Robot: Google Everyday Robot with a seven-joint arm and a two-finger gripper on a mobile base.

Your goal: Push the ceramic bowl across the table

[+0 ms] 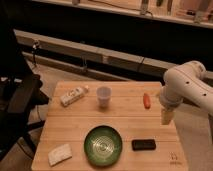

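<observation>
One bowl (103, 145), one cup (103, 95), one carrot (146, 100), end effector (166, 117) at right

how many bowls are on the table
1: the green ceramic bowl, at the front middle of the table. The pincer hangs near the table's right edge. No other bowl shows; none looks hidden.

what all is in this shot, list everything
ceramic bowl: 1, green, front centre of table
cup: 1, pale translucent, back centre
bottle: 1, white, lying at back left
small oblong item: 1, orange, back right
flat block: 1, black, just right of the bowl
pad: 1, white, front left corner
table: 1, light wood, centre of view
chair: 1, black, left of table
arm: 1, white, right of table
gripper: 1, pale, pointing down at table's right edge
</observation>
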